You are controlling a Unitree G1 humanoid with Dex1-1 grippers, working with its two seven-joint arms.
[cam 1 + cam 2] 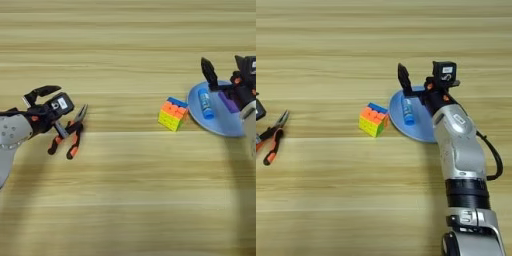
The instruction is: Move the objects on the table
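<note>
Two grippers are at work, one at each side of the table [125, 200].

From the left eye, the left gripper [57, 107] sits at the left edge with its fingers spread: one curls up and away, the other reaches out above the pliers [70, 134], whose orange-black handles lie just beside it. It is hovering over them but has not clamped them. If it lowers and closes from this offset it would likely catch only the pivot, and the pliers could swivel or skid off. The puzzle cube [173, 113] stands right of centre, just beside the plate [212, 125], which carries the blue tube [205, 103] and a purple block [229, 102].

From the right eye, the right gripper [423, 80] hangs over the plate's far side, released, one finger raised at the rim and the other by the wrist. The arm hides the purple block here. Any descent could nudge the tube, which may roll off the plate, or tip the plate against the cube.
</note>
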